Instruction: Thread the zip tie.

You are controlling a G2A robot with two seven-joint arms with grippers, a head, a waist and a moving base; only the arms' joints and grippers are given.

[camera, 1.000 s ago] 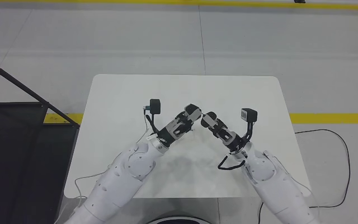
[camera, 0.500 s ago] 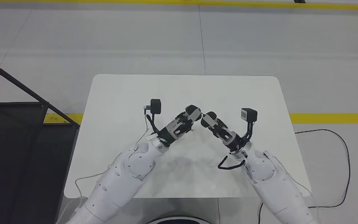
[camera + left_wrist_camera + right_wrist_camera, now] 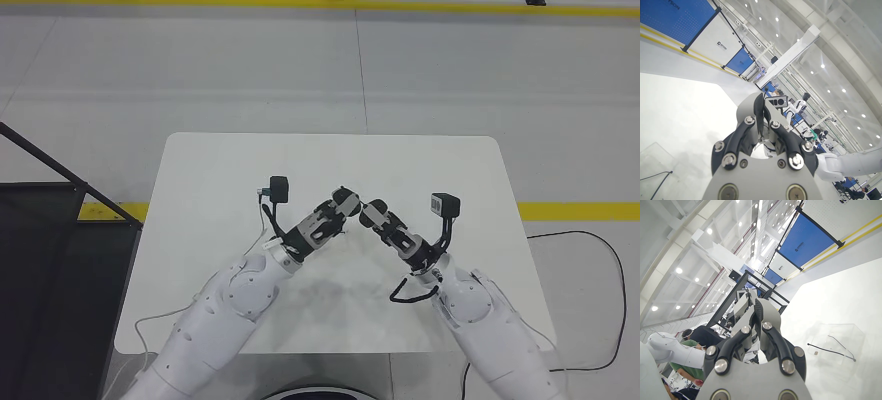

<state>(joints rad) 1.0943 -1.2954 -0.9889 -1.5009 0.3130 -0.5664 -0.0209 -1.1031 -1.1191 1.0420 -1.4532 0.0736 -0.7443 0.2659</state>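
Two grippers stand almost tip to tip just above the centre of the top view. The left gripper (image 3: 344, 197) slants in from the lower left and the right gripper (image 3: 369, 210) from the lower right, both over the white tabletop (image 3: 430, 165). They are so close that I cannot say whether they touch.

From the left wrist, that gripper is clenched, its ribbed pads (image 3: 759, 108) pressed flat together. Whether anything thin is pinched between them I cannot tell. Back toward the wrist and off to one side, a clear tray (image 3: 659, 157) sits on the tabletop with a black zip tie (image 3: 658, 175) lying in it.

From the right wrist, this gripper is likewise clenched, pad on pad, with the other gripper's tip just beyond it. The clear tray sits beside and behind its fingertips. Two black ties lie flat in it, well apart from the fingers, their long axes running roughly across the line the fingers point along. I'd judge that to reach one, either arm would have to draw back toward the tray and tip downward. Which arm is nearer I cannot tell.
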